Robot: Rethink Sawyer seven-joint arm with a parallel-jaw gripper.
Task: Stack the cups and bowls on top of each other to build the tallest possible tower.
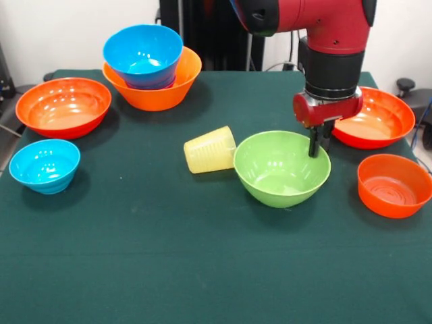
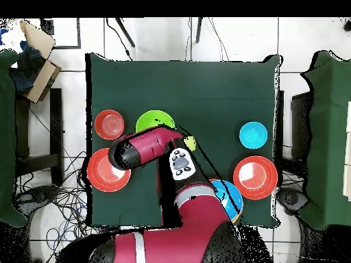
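My gripper hangs at the far right rim of the lime green bowl, its tips down at rim level. The pale-yellow cup lies on its side, touching the green bowl's left side. The tower is a blue bowl and a magenta bowl nested in the large light-orange bowl at the back, left of centre. In the overhead view the arm covers the gripper; the green bowl and the cup show beside it. The magenta bowl's edge shows under the blue bowl.
A red-orange bowl and a cyan bowl sit at the left. A wide red-orange bowl and a small orange bowl sit at the right, close to the gripper. The table is covered in green cloth.
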